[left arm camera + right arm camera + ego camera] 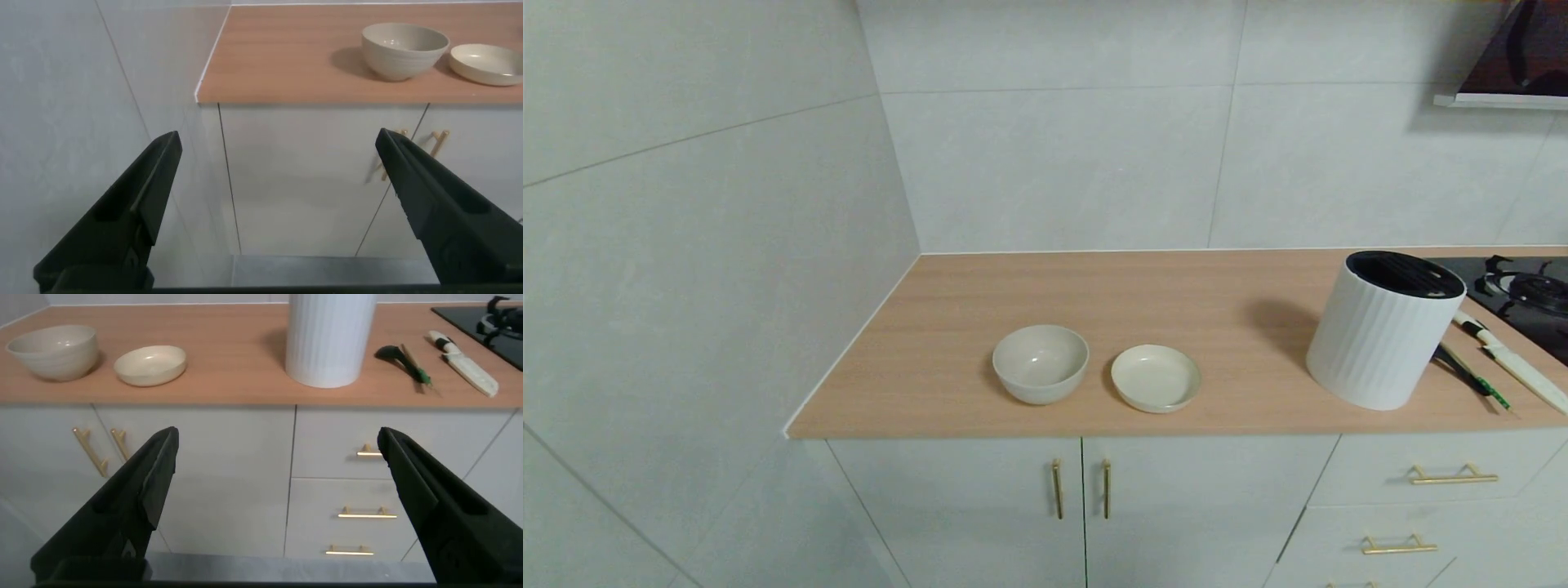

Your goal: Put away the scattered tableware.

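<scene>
Tableware on counter (1094,294): bowl (1041,363) just beside dish (1156,376), near front edge.
L gripper (278,137), R gripper (276,433) both w/ jaws wide apart, holding nothing; low before cabinet doors (980,506); ribbed holder (1384,339) further right.

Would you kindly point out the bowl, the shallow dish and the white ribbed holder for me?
bowl (1040,363), head view, inner bottom.
shallow dish (1156,376), head view, centre of its inside.
white ribbed holder (1376,347), head view, ribbed side wall.

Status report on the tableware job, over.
Left gripper, right gripper open, empty, facing cabinets. Bowl, dish side by side on countertop. White canister apart, to the right.
</scene>
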You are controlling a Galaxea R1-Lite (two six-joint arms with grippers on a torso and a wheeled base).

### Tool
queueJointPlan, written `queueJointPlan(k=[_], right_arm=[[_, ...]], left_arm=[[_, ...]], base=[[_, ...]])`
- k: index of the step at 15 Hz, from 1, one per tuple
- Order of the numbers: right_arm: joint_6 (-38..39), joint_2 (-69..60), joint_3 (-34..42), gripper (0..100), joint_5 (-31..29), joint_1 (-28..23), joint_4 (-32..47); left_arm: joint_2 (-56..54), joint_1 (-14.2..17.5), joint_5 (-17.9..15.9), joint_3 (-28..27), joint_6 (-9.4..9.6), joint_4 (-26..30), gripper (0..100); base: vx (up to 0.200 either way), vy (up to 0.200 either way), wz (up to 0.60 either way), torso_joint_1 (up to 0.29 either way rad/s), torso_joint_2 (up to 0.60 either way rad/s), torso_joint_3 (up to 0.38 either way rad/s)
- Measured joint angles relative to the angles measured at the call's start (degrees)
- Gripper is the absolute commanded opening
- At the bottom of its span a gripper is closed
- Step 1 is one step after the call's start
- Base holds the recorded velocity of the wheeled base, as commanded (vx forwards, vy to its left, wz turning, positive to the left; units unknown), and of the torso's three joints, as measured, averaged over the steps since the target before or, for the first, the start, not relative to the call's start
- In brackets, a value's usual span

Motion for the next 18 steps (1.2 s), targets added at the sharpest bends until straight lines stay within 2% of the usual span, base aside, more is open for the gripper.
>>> queueJointPlan(k=[9,18], right_arm=[[0.0,0.0,0.0,100,-0.1,0.0,0.0],[0.0,0.0,0.0,100,0.0,0.0,0.0]], left_arm=[[0.0,0.0,0.0,0.0,0.0,0.0,100],[0.0,0.0,0.0,0.0,0.0,0.0,100]], base=[[0.0,0.0,0.0,-0.007,0.01,0.008],[0.0,0.0,0.0,-0.224,0.5,0.271]])
